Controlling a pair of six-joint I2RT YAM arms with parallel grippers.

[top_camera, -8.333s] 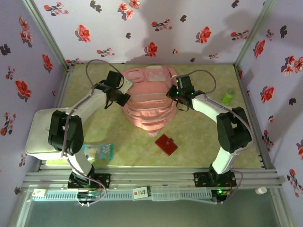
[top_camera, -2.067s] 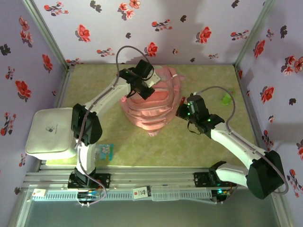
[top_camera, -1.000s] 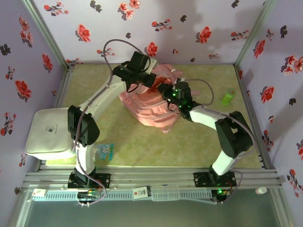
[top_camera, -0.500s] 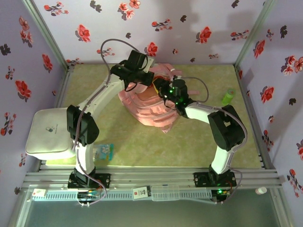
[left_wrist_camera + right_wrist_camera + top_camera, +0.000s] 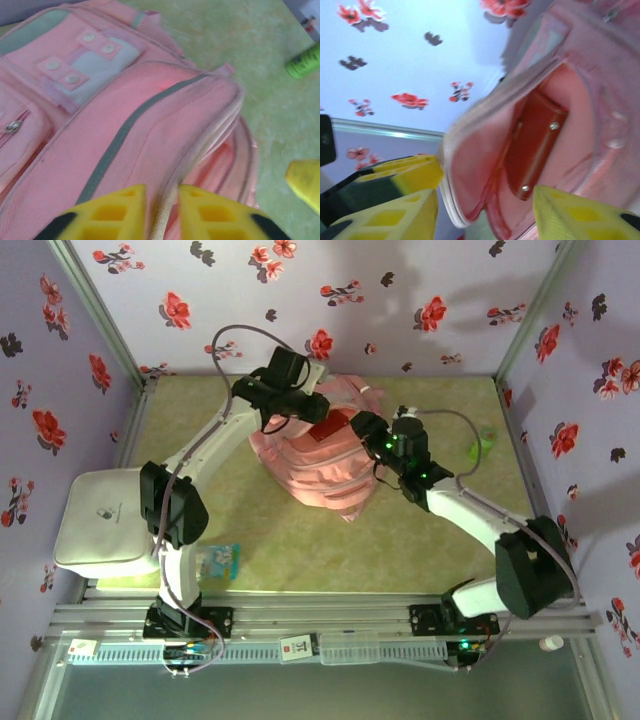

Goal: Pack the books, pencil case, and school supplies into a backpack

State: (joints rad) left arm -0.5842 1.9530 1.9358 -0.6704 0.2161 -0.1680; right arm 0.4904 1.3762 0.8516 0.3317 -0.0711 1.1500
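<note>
Showing the flat red square piece [image 5: 532, 150] inside the open mouth of the backpack [image 5: 310, 475], which lies on the table [image 5: 280, 540] with that mouth at its far end. The piece stands on edge against the inner lining, two small metal studs facing out, its long edge running roughly parallel to the zip rim [image 5: 495, 100]. Just outside the mouth, at the backpack's far right, the right tool [image 5: 485, 207] faces the piece with its fingers spread wide, one to each side of the opening and nothing between them; piece and tool are apart. At the backpack's far left, the left tool [image 5: 162, 210] straddles the raised rim, its fingers narrowly parted with the fabric edge between them; whether they press on the fabric cannot be told. Judged from this layout, the piece counts as packed. The coming move turns on one line: the piece lies directly ahead of the right tool and deeper in, so a straight pull-back away from the backpack should clear the rim without dragging it. The right arm is the nearer one.
</note>
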